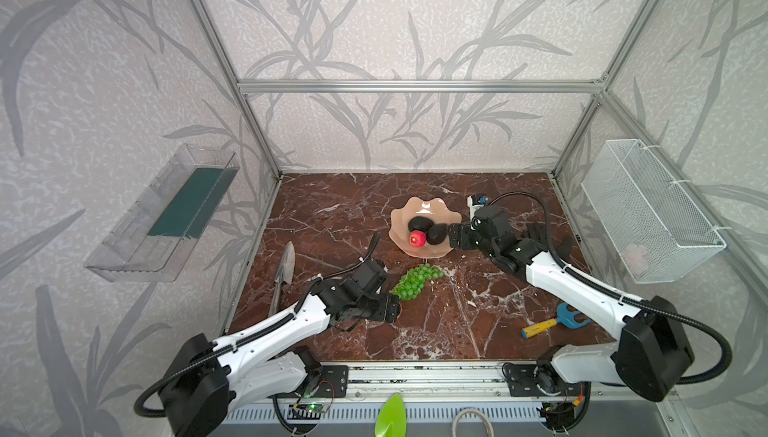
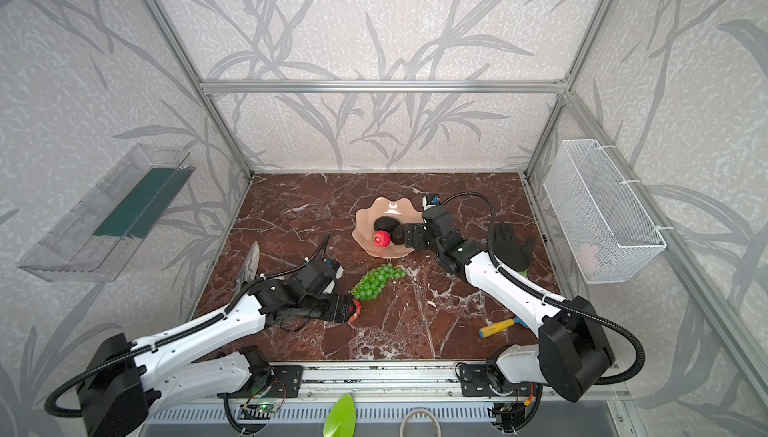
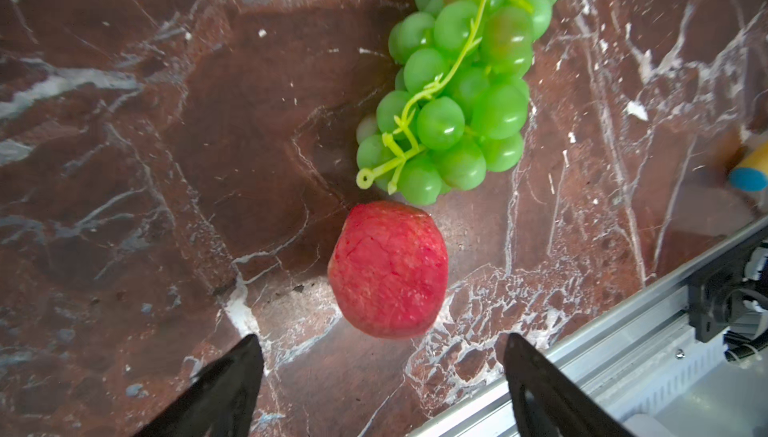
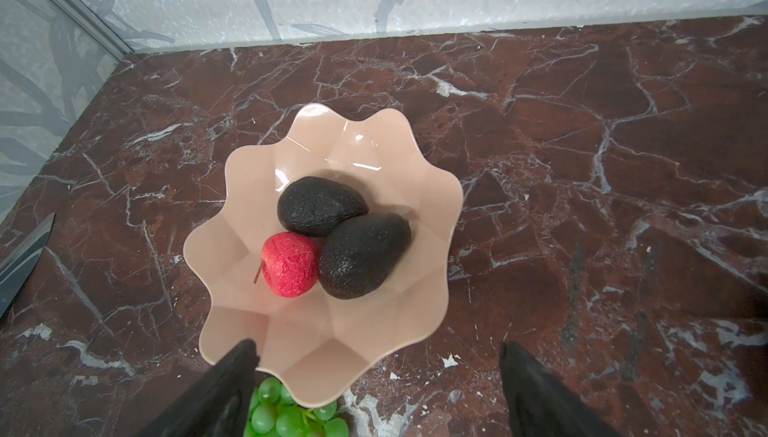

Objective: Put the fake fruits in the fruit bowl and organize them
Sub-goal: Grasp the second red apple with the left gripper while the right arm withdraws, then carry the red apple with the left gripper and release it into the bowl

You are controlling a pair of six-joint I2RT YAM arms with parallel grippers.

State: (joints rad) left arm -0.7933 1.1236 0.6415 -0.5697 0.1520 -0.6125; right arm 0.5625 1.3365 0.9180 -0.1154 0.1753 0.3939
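The fruit bowl stood toward the back of the worktop, holding two avocados pressed together and one apple against them. A second apple and the grapes lay on the worktop in front of the bowl, just beside each other. The left end effector hovered wide open and empty near that apple. The right end effector, equally wide and empty, hung at the bowl's rim. Closing on the round apple could squirt it away or snag the grape stem alongside. The limp bunch might drape over the shallow rim or shove the seated fruit out. Count: one bowl, two avocados, two apples, one grape bunch; three in, two out.
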